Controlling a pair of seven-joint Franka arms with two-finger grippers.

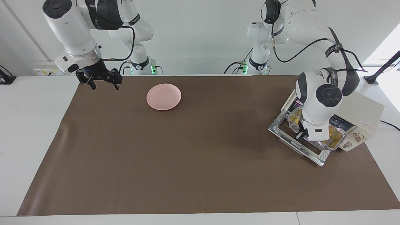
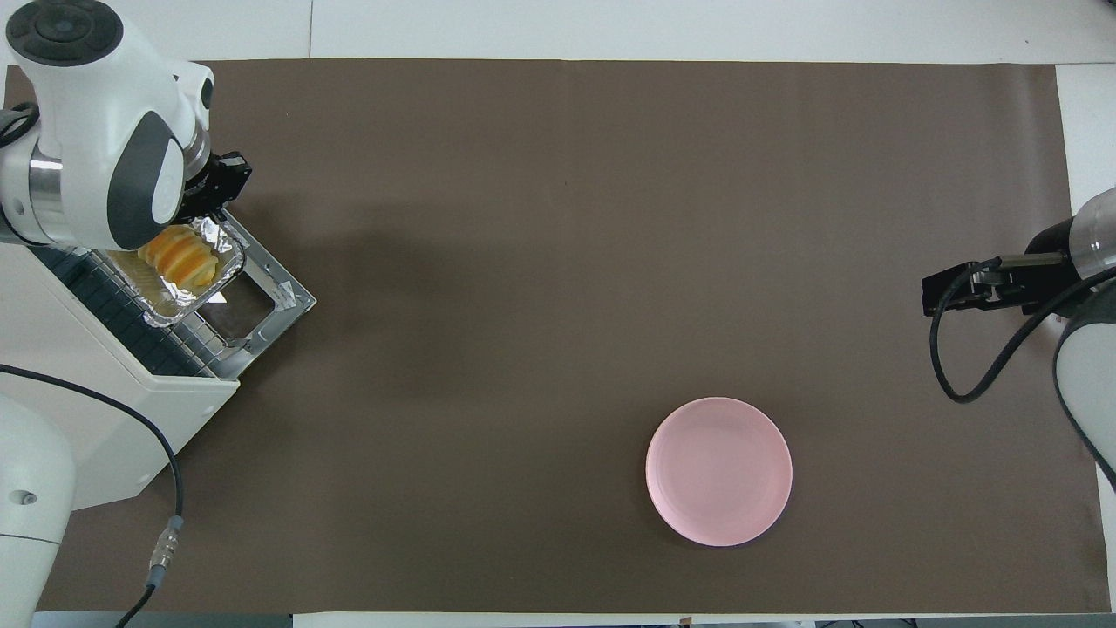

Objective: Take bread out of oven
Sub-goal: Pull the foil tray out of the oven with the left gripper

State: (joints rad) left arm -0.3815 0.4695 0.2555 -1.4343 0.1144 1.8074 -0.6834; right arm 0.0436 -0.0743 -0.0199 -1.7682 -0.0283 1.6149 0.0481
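A white table (image 1: 31, 125) carries a brown mat (image 1: 193, 156) over most of its top, and on the mat sit a pink plate (image 1: 163, 96), nearer the robots, and a cream toaster oven (image 1: 362, 115) with its door folded down at the left arm's end.

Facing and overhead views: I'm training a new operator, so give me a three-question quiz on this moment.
1. True or false: the ridged golden-yellow bread lies in the crinkled silver foil tray.
2. The tray is over: A) the cream-white toaster oven's open drop-down door; B) the round pink plate.
3. Which gripper is shut on the tray's rim?

Key: 1 true; 2 A; 3 left gripper. The right gripper waits, open.
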